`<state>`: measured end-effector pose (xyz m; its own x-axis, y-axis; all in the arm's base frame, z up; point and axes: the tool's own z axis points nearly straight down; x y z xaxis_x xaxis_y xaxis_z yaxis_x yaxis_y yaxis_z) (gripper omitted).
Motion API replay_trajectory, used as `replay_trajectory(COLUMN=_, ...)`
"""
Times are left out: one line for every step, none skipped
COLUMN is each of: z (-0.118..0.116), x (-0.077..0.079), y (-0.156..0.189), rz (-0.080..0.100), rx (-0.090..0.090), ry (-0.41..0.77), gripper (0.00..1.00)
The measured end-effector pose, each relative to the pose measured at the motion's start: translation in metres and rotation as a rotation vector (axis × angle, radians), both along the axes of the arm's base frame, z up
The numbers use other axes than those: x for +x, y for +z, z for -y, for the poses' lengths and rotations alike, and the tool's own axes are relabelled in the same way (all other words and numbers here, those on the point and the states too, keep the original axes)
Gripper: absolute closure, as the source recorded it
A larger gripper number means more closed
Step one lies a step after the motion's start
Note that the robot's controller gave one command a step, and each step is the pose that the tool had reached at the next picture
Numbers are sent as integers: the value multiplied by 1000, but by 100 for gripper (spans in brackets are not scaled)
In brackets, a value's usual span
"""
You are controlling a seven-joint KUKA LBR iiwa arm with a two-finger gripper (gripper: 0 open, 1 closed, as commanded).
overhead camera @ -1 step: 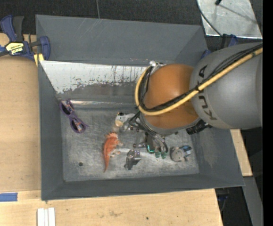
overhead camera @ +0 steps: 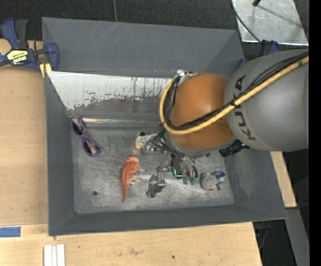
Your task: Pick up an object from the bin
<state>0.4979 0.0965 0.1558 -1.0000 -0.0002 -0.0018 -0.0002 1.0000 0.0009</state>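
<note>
The end effector point(overhead camera: 170, 173) hangs low over the middle of the bin point(overhead camera: 60, 165) floor, probably set for a pick. I cannot tell whether it is apart or together. Nothing shows in its hold. An orange toy animal point(overhead camera: 130, 173) lies flat just to its left and a round grey thing point(overhead camera: 211, 180) just to its right. Purple glasses point(overhead camera: 85, 137) lie well apart by the left wall. The open floor between gives the freest room.
</note>
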Motion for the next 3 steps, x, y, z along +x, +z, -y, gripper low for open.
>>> replay_trajectory(z=-7, x=0, y=-23, rz=9, rx=-1, ry=123, gripper=0)
replay_trajectory(z=-31, x=0, y=-64, rz=18, rx=1, ry=422, gripper=0)
replay_trajectory(z=-17, x=28, y=-75, rz=1, rx=-1, ry=592, gripper=100)
